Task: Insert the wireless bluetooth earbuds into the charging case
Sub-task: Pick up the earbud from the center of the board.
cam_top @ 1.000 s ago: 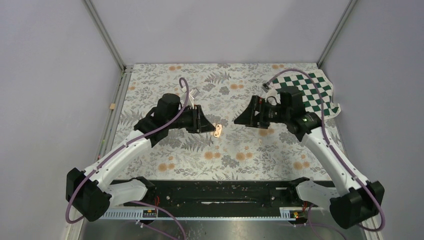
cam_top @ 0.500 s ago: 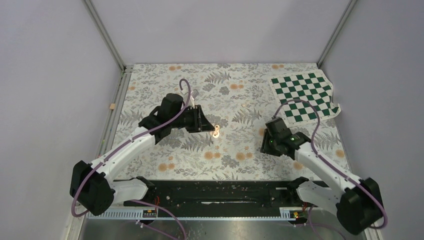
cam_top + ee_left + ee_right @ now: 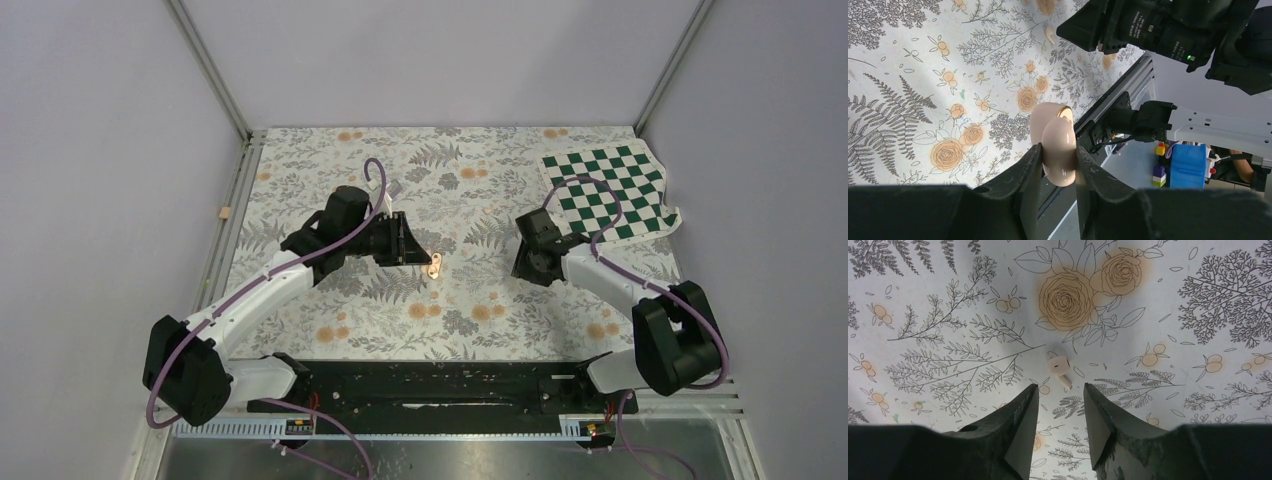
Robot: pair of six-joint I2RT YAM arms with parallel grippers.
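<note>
Charging case (image 3: 1052, 127), lid seemingly open, sits pinched in left claw (image 3: 1058, 150) above desk (image 3: 330, 170); right claw (image 3: 1060, 388), half spread, hovers over one earbud (image 3: 1058, 368) lying on desk, so pickup step, next: lower, nip bud, carry to case.

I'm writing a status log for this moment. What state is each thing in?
Case: lid open, clamped upright in the left tool.
Earbud: lying loose on the mat, outside the case.
Left tool: shut on the case.
Right tool: open, empty, poised over the earbud.
</note>
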